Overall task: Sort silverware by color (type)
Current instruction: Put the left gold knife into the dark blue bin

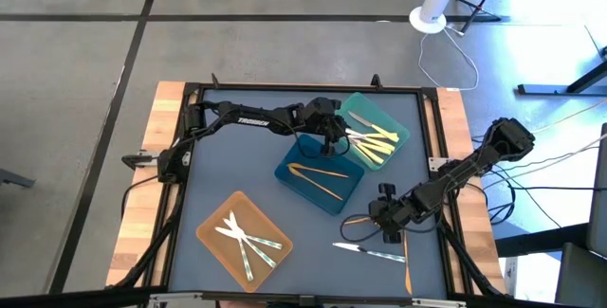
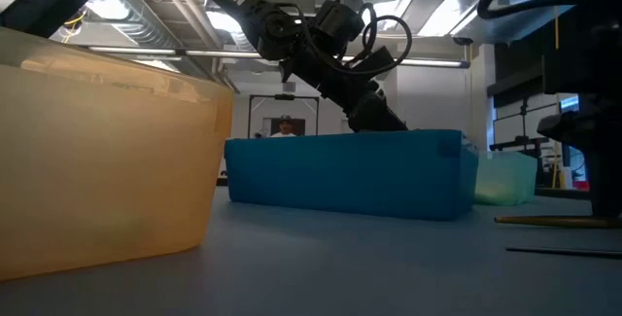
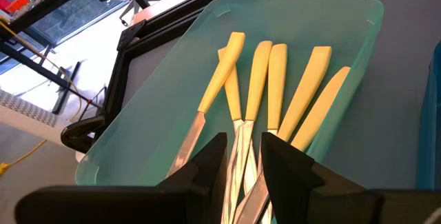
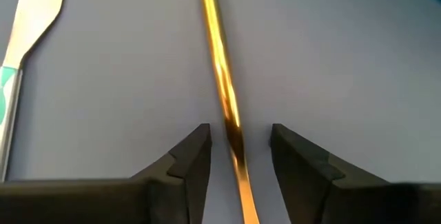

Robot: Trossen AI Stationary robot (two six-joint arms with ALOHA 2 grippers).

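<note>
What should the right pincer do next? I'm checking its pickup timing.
Probably close and lift. The right pincer is open, its fingers on either side of the orange utensil lying on the table, the handle centred in the gap. Nothing blocks a pinch; the knife lies well aside.

White lettering is showing on the left arm (image 1: 248, 118): "TROSSEN" along its link in the centre of the high view, and a cut-off "OSSEN" at the top left of centre in the low view.
</note>
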